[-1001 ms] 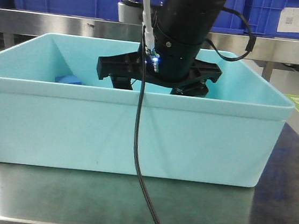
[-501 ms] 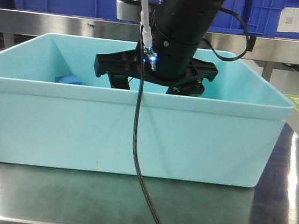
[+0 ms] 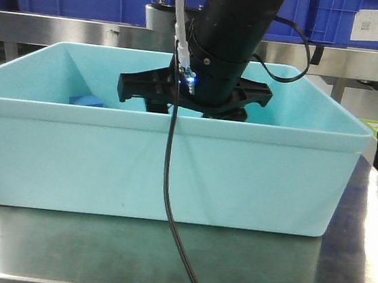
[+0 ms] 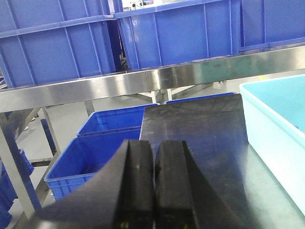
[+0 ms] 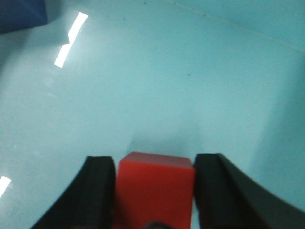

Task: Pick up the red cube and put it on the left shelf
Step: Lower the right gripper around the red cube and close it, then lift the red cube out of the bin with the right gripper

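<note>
The red cube sits between the two black fingers of my right gripper, which is shut on it just above the floor of the teal bin. In the front view the right arm's wrist reaches down into the bin, and the bin's front wall hides the fingertips and the cube. My left gripper is shut and empty, pointing over a dark table top toward the left shelf's steel bar and its dark-blue crates.
A blue cube lies in the bin's left part and also shows in the right wrist view. A black cable hangs in front of the bin. Blue crates stand on the floor under the shelf. The shelf's bar runs behind the bin.
My right arm has shifted slightly left inside the bin. A dark shape at the right edge has moved.
</note>
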Motion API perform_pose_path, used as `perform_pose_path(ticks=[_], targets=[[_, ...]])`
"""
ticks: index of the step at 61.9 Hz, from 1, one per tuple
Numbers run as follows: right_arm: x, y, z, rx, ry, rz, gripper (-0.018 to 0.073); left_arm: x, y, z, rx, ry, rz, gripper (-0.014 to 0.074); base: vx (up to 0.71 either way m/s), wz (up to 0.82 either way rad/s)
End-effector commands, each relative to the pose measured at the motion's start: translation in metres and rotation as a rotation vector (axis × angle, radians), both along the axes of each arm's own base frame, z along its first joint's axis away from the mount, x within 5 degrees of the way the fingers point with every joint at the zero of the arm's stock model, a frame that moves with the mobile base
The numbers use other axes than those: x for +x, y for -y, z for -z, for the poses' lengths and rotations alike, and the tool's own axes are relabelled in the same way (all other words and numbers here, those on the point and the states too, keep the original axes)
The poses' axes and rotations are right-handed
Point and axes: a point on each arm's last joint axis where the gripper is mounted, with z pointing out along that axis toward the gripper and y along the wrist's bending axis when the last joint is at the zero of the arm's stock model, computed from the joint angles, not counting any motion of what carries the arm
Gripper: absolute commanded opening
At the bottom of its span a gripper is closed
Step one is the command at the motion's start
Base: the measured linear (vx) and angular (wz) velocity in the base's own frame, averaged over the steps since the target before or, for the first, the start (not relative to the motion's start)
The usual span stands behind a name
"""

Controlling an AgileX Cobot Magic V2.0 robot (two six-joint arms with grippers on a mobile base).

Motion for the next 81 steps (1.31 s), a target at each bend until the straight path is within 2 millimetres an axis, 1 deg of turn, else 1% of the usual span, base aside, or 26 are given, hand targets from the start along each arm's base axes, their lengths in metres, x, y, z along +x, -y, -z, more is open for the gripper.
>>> perform_pose_path(ticks=[1, 7, 11, 15, 28, 31, 38, 42, 47, 58, 66, 81], targets=[[0.003, -0.002, -0.037, 0.093, 0.125, -0.012, 0.0218, 0.001, 0.000, -0.001, -0.005, 0.064, 0.004, 0.0106, 0.00, 0.00], [0.003, -0.003, -0.043, 0.113, 0.148, -0.014, 0.0038, 0.001, 0.000, -0.001, -0.005, 0.064, 0.004, 0.0106, 0.00, 0.00], [0.003, -0.002, -0.050, 0.137, 0.176, -0.017, 0.0071, 0.001, 0.000, -0.001, -0.005, 0.064, 0.004, 0.0106, 0.00, 0.00], [0.002, -0.002, -0.059, 0.165, 0.209, -0.020, 0.0065, 0.001, 0.000, -0.001, -0.005, 0.064, 0.004, 0.0106, 0.00, 0.00], [-0.007, 0.005, -0.109, 0.274, 0.392, -0.047, 0.0057, 0.001, 0.000, -0.001, -0.005, 0.064, 0.004, 0.0106, 0.00, 0.00], [-0.012, 0.010, -0.124, 0.291, 0.446, -0.059, 0.0057, 0.001, 0.000, -0.001, -0.005, 0.064, 0.004, 0.0106, 0.00, 0.00], [-0.021, 0.019, -0.149, 0.296, 0.537, -0.081, 0.0057, 0.001, 0.000, -0.001, -0.005, 0.064, 0.004, 0.0106, 0.00, 0.00], [-0.025, 0.028, -0.160, 0.293, 0.577, -0.081, 0.0057, 0.001, 0.000, -0.001, -0.005, 0.064, 0.004, 0.0106, 0.00, 0.00], [-0.030, 0.044, -0.174, 0.293, 0.624, -0.065, 0.0057, 0.001, 0.000, -0.001, -0.005, 0.064, 0.004, 0.0106, 0.00, 0.00], [-0.036, 0.080, -0.180, 0.281, 0.650, 0.006, 0.0057, 0.001, 0.000, -0.001, -0.005, 0.064, 0.004, 0.0106, 0.00, 0.00], [-0.044, 0.105, -0.178, 0.268, 0.661, 0.053, 0.0057, 0.001, 0.000, -0.001, -0.005, 0.064, 0.004, 0.0106, 0.00, 0.00], [-0.073, 0.150, -0.176, 0.265, 0.715, 0.131, 0.0057, 0.001, 0.000, -0.001, -0.005, 0.064, 0.004, 0.0106, 0.00, 0.00]])
